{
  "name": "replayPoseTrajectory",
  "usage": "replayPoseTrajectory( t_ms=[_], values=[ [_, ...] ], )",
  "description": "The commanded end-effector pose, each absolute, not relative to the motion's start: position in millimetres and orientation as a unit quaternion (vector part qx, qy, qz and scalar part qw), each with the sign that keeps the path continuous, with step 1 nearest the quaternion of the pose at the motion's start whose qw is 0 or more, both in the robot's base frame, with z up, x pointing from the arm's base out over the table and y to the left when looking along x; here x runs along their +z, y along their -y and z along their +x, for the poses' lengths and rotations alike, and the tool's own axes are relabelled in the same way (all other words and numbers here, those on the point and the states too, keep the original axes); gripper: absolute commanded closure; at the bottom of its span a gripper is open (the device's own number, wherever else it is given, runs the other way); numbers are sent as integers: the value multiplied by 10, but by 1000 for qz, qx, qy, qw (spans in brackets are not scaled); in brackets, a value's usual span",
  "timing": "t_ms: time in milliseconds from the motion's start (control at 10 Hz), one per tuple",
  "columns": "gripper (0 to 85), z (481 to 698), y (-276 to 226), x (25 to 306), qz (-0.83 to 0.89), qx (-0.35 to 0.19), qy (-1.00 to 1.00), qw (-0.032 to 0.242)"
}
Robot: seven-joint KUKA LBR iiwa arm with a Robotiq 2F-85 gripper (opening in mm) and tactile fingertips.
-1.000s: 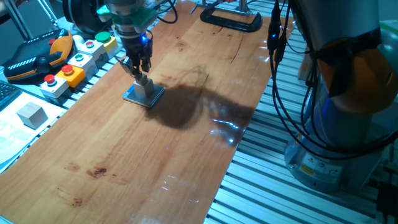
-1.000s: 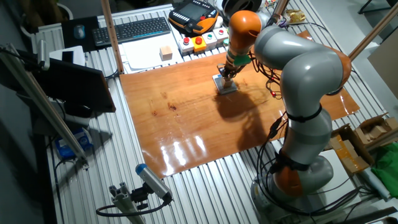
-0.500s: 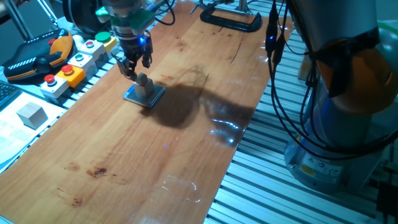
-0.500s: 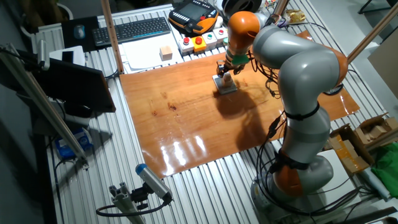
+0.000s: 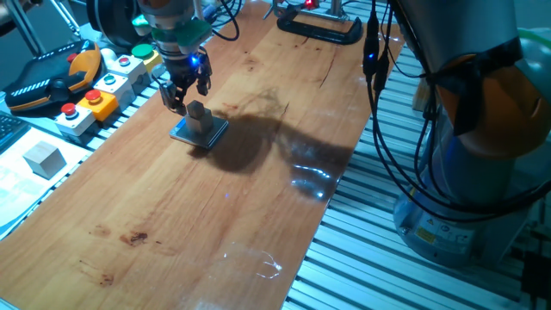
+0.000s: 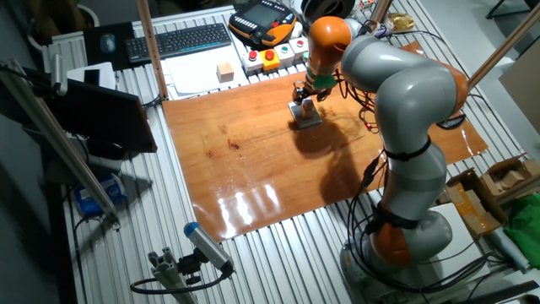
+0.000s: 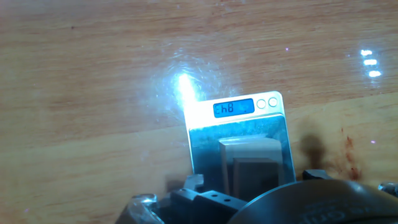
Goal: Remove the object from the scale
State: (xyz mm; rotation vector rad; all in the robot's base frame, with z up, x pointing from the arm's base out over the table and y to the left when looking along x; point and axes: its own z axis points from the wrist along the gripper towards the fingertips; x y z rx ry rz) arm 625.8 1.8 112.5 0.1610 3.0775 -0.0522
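Observation:
A small grey block stands on a larger one on the scale, a thin square pad on the wooden board. In the other fixed view the blocks and scale sit below the orange wrist. My gripper hangs just above and slightly behind-left of the blocks, fingers spread and holding nothing. In the hand view the scale shows a lit blue display, and the blocks rest on its near half. Parts of the hand fill the bottom edge.
Button boxes and a teach pendant line the board's left side, with a grey cube on paper beyond. A black clamp sits at the far end. Cables hang at the right edge.
My gripper was shut around the small block a second ago. It has since opened and moved slightly down and back-left. The blocks stay on the scale.

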Motion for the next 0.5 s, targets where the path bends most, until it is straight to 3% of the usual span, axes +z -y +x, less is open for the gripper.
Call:
replayPoseTrajectory(
  t_ms=[0,400],
  values=[
    [67,6258,-12,1109,52,-16,-998,30],
    [77,6251,-1,1035,53,-12,-998,30]
  ],
)
